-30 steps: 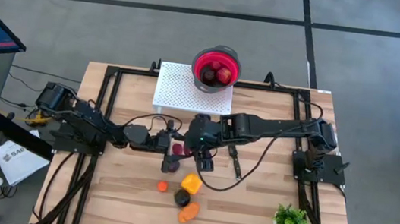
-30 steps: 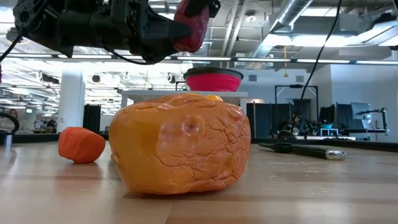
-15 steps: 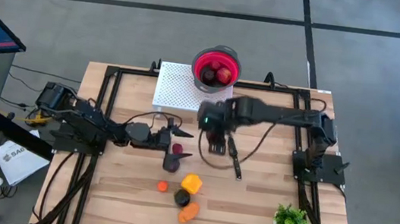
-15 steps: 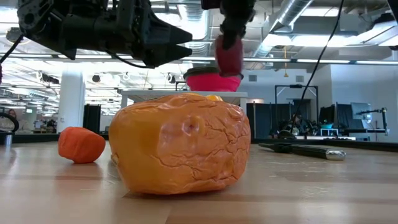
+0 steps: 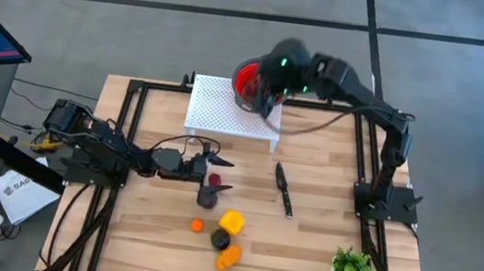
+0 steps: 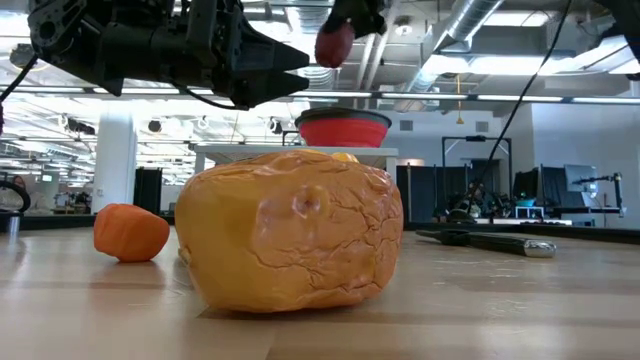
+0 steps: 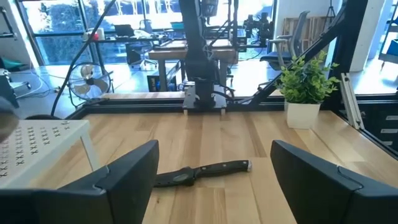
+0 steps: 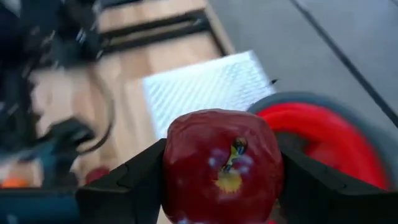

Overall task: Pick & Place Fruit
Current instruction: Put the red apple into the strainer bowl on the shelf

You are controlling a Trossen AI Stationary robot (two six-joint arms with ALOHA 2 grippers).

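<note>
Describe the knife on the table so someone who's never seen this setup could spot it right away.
Start at the white perforated platform on the far side of the wooden table. Just off its right corner, on bare wood, lies the knife, alone. It is the only long, thin, dark object; the fruit nearby are rounded and brightly coloured.

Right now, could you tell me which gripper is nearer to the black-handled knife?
Left. The left gripper is open, level with the knife across the table; the right gripper is over by the red bowl, holding a red apple.

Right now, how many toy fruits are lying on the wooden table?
6, though some may hide: two dark red fruits by the left fingers, then a small orange fruit, yellow pepper, blackish fruit and bigger orange fruit clustered nearby. The airborne red apple isn't counted.
</note>
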